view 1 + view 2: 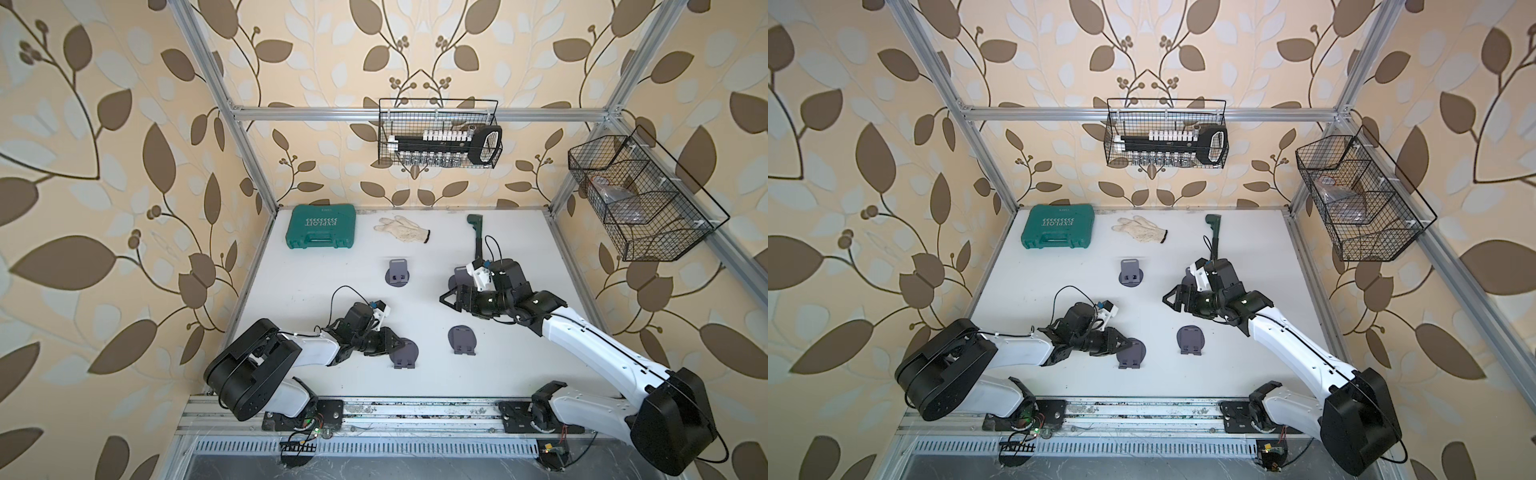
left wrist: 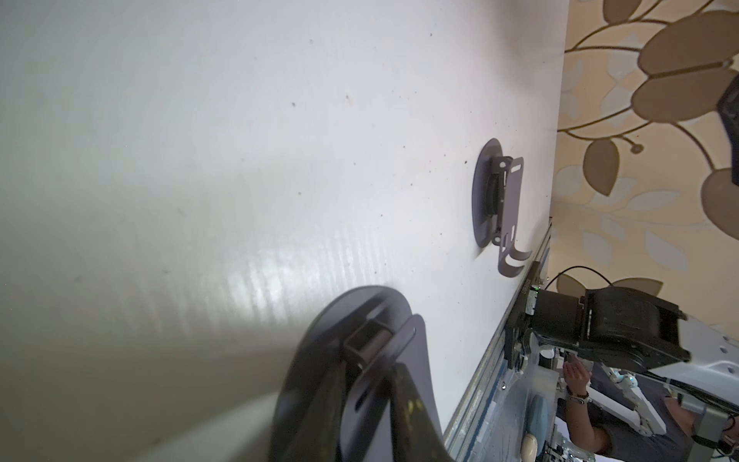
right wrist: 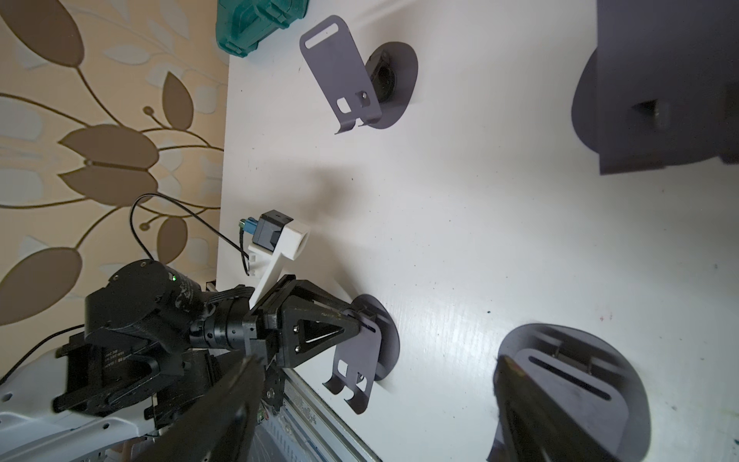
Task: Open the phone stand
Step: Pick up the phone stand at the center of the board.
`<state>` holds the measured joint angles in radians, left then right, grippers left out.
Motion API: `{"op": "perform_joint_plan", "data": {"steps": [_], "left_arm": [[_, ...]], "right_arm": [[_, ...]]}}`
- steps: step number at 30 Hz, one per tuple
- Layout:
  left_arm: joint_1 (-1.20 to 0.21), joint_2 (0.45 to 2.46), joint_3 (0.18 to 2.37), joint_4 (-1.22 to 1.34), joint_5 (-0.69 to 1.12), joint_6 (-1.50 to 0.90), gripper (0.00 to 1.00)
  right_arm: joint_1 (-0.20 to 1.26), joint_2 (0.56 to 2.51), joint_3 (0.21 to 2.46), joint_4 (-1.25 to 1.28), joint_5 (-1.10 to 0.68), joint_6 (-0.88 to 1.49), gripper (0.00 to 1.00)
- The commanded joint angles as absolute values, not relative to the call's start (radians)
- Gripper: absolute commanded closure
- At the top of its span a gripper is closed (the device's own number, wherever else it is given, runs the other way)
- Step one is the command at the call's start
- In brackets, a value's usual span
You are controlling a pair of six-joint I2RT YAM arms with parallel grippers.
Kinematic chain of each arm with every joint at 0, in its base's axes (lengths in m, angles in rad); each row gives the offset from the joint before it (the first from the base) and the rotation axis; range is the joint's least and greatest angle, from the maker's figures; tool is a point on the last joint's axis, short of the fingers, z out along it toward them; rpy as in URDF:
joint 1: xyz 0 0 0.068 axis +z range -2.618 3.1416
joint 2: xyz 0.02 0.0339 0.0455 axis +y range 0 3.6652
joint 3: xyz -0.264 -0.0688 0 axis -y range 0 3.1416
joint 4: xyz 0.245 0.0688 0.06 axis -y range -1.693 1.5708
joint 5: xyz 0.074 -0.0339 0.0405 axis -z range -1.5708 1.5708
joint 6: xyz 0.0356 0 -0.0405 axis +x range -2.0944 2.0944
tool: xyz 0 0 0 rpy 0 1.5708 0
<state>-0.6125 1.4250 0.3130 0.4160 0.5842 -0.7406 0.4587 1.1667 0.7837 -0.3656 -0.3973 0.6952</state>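
Observation:
Several grey phone stands lie on the white table (image 1: 316,291). My left gripper (image 1: 397,344) (image 1: 1125,344) is at the front one (image 1: 406,354) (image 1: 1133,353). In the left wrist view its fingers (image 2: 400,384) press on both sides of that stand's upper plate (image 2: 404,352). The right wrist view shows the plate (image 3: 360,360) tilted up a little from its round base (image 3: 390,336). My right gripper (image 1: 451,297) (image 1: 1173,301) (image 3: 379,360) hovers open and empty over the middle right. One finger (image 3: 516,400) is beside a nearly folded stand (image 3: 568,384) (image 1: 462,340).
An opened stand (image 1: 398,272) stands further back, and another (image 1: 460,274) is partly hidden under my right wrist. A green tool case (image 1: 321,226), a white glove (image 1: 402,228) and a green-handled tool (image 1: 476,232) lie along the back. Wire baskets (image 1: 440,133) (image 1: 640,199) hang on the walls.

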Motion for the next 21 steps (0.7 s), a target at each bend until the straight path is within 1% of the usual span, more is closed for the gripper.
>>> {"op": "perform_joint_plan", "data": {"steps": [1,2,5,8,10,17,20,21], "left_arm": [[-0.602,1.434,0.321,0.372,0.606,-0.714,0.98],[-0.603,1.434,0.326,0.367,0.612,-0.71,1.0],[-0.602,1.427,0.328,0.364,0.629,-0.71,1.0],[-0.595,1.37,0.331,0.346,0.646,-0.734,1.0],[-0.575,1.305,0.332,0.336,0.667,-0.766,1.0],[-0.509,1.025,0.395,0.212,0.702,-0.905,1.0],[-0.489,0.942,0.41,0.209,0.714,-0.991,1.0],[-0.485,0.917,0.406,0.22,0.71,-1.026,1.0]], "right_arm": [[0.46,1.172,0.802,-0.349,-0.405,0.694,0.13],[0.46,1.173,0.801,-0.352,-0.398,0.696,0.13],[0.458,1.176,0.798,-0.354,-0.39,0.694,0.17],[0.453,1.177,0.796,-0.348,-0.415,0.688,0.2],[0.444,1.172,0.792,-0.336,-0.457,0.688,0.23],[0.434,1.132,0.762,-0.318,-0.592,0.701,0.28],[0.448,1.101,0.722,-0.247,-0.658,0.748,0.32],[0.458,1.089,0.71,-0.213,-0.673,0.772,0.35]]}}
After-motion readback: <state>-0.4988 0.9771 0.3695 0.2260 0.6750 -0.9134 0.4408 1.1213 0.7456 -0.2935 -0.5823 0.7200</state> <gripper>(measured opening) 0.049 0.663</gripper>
